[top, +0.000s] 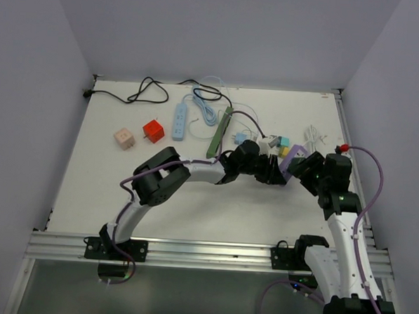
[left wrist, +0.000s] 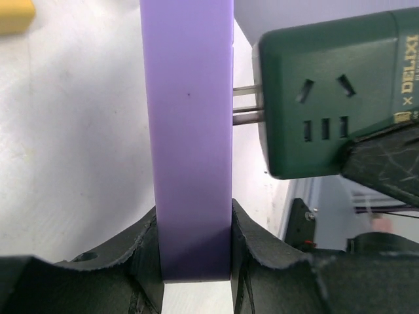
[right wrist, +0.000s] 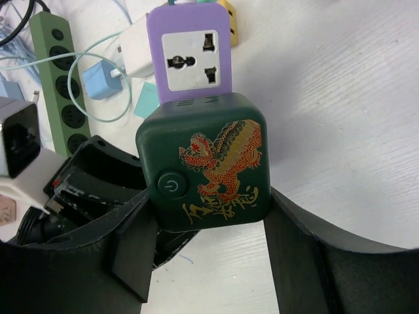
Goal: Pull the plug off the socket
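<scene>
You have two tools working, and each grips one thing. Your left tool (left wrist: 194,243) is clamped tight on the broad sides of the purple socket block (left wrist: 190,131), and your right tool (right wrist: 209,235) is closed around the dark green cube plug (right wrist: 206,163). The plug's three metal prongs (left wrist: 245,104) show bare across the gap between cube and socket face, held right of centre over the worktop (top: 192,212). Farther left lie a blue power strip (top: 179,122), a green power strip (top: 220,133), a red cube (top: 153,130) and a peach cube (top: 123,138).

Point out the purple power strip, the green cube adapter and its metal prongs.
purple power strip (left wrist: 190,131), left wrist view, middle of its flat side
green cube adapter (right wrist: 206,163), right wrist view, its dragon-printed face
metal prongs (left wrist: 243,118), left wrist view, lowest prong's bare stretch
</scene>
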Tool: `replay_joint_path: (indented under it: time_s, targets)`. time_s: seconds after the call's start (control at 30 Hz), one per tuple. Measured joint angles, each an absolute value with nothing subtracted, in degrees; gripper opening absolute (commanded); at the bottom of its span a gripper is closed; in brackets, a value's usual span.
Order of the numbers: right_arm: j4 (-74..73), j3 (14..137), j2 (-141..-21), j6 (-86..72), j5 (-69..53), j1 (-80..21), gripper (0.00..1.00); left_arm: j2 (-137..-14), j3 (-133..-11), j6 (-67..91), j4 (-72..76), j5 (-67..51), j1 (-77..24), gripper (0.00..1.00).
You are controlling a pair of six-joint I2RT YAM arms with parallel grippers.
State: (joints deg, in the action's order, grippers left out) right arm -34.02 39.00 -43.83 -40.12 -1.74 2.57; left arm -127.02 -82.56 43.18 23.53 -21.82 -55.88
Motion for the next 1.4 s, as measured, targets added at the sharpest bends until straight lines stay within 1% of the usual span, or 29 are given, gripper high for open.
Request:
replay_joint_path:
  time_s: [0.13, 0.27, 0.37, 0.4, 0.43, 0.47, 0.5, 0.57, 0.67, 0.73, 0.87, 1.03, 1.13, 1.17, 1.23, 1.27, 1.4]
  targets:
    - [-33.3, 36.4, -41.0, -39.4, 0.0, 2.6, 0.06, -129.4, -81.5, 49.0, 26.5, -26.2, -54.9, 0.05]
    - [-33.6, 36.4, -40.9, -39.0, 2.8, 2.6, 0.07, -130.5, -81.2, 51.4, 26.4, -27.7, -54.6, 0.05]
    - [-34.5, 36.8, -40.7, -38.8, 5.1, 2.6, 0.08, -130.5, -81.5, 51.5, 25.7, -28.1, -54.8, 0.13]
    - [-35.0, 37.1, -40.5, -38.7, 5.5, 2.7, 0.08, -130.6, -81.9, 51.5, 25.3, -28.1, -54.8, 0.22]
    - [-35.3, 37.3, -40.2, -38.6, 5.8, 2.7, 0.08, -130.9, -82.8, 51.3, 24.6, -28.2, -55.0, 0.27]
    - [-35.4, 37.6, -40.0, -38.6, 6.2, 2.6, 0.08, -131.3, -83.8, 51.2, 24.2, -28.1, -55.2, 0.35]
    - [-35.6, 37.9, -39.9, -38.6, 6.4, 2.6, 0.08, -131.7, -84.8, 50.9, 23.6, -28.1, -55.3, 0.39]
    - [-35.6, 38.5, -39.9, -38.6, 6.6, 2.7, 0.08, -132.8, -86.9, 50.4, 22.5, -28.2, -55.8, 0.44]
    - [-35.6, 38.8, -39.9, -38.6, 6.8, 2.6, 0.09, -134.3, -89.0, 50.2, 21.3, -28.3, -56.7, 0.47]
    - [-35.7, 38.8, -39.9, -38.7, 7.1, 2.7, 0.09, -135.1, -89.2, 50.3, 21.1, -28.4, -57.3, 0.49]
    - [-35.9, 38.8, -39.4, -39.0, 8.1, 2.7, 0.09, -136.4, -89.3, 50.6, 20.8, -29.1, -58.7, 0.57]
    - [-36.0, 38.8, -39.4, -39.0, 8.3, 2.7, 0.10, -136.9, -89.9, 51.4, 21.0, -30.0, -59.7, 0.63]
    - [-35.9, 38.8, -39.4, -39.0, 8.5, 2.7, 0.10, -136.9, -90.1, 51.4, 21.0, -30.3, -59.9, 0.70]
    - [-35.9, 38.8, -39.4, -39.0, 8.5, 2.7, 0.10, -136.9, -90.3, 51.3, 20.9, -30.4, -59.9, 0.76]
    - [-35.9, 38.8, -39.4, -39.0, 8.6, 2.7, 0.10, -136.8, -90.7, 50.5, 20.5, -30.8, -60.0, 0.83]
    - [-35.9, 38.8, -39.4, -39.0, 8.8, 2.7, 0.10, -136.6, -90.8, 49.8, 20.1, -30.7, -60.1, 0.89]
    - [-35.3, 38.8, -40.4, -39.0, 9.6, 2.7, 0.11, -134.3, -90.8, 45.7, 15.6, -28.6, -60.2, 0.98]
